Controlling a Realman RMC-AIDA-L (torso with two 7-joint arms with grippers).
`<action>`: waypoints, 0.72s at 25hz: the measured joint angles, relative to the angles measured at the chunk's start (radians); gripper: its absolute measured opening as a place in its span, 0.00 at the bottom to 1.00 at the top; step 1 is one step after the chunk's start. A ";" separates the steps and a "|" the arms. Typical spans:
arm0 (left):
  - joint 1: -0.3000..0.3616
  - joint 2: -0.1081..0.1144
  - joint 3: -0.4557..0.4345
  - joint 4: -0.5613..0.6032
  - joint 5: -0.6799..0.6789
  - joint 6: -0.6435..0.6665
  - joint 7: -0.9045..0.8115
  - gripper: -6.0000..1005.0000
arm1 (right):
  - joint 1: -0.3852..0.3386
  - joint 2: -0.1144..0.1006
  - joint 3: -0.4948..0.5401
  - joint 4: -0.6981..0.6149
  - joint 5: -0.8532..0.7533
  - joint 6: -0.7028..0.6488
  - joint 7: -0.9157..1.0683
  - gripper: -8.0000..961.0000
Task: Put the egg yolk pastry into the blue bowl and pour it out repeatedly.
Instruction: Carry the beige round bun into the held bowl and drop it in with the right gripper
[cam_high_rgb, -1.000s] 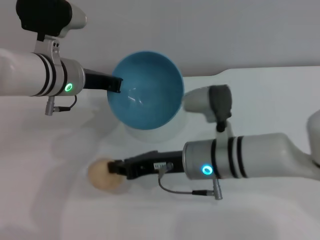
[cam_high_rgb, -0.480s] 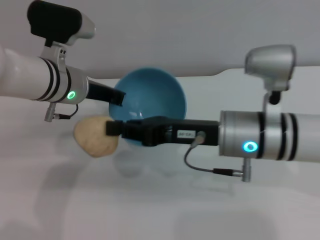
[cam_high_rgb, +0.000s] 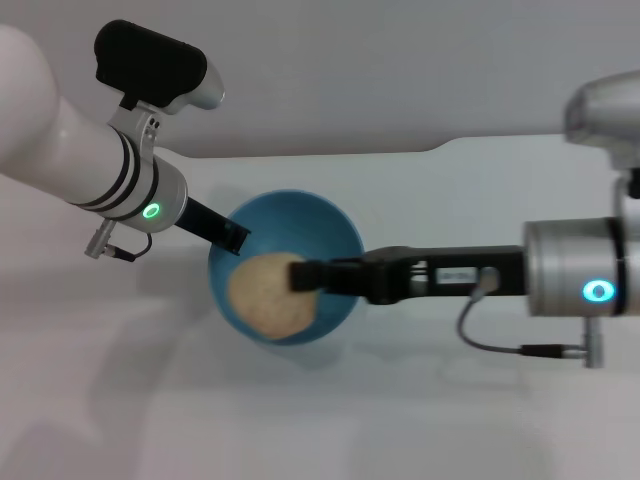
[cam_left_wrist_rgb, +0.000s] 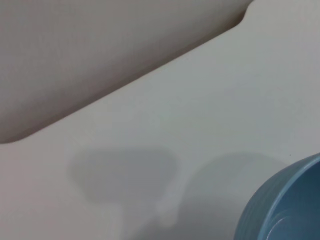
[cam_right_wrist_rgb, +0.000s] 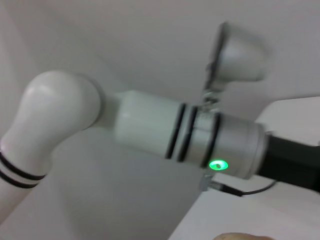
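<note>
One egg yolk pastry (cam_high_rgb: 268, 294) is held over the tilted blue bowl (cam_high_rgb: 340, 240) by the right gripper (cam_high_rgb: 300, 276), fingers clenched on its side; the left gripper (cam_high_rgb: 236, 239) pinches the rim. Judged light and crumbly, gentle pressure is advised.

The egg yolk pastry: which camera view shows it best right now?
The head view. There the egg yolk pastry shows whole, held by the right end effector in front of the blue bowl, which the left end effector grips. The right wrist view catches only a tan sliver; the left wrist view shows none.
</note>
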 joint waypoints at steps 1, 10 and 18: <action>-0.001 -0.001 0.000 0.001 0.002 0.007 0.000 0.01 | -0.011 0.001 0.023 -0.011 -0.018 -0.016 0.010 0.01; -0.006 -0.001 0.029 0.007 0.004 0.056 -0.011 0.01 | -0.044 -0.001 0.158 -0.034 -0.125 -0.084 0.074 0.01; -0.008 -0.002 0.049 0.008 -0.001 0.068 -0.013 0.01 | -0.013 0.000 0.163 -0.034 -0.283 -0.030 0.092 0.01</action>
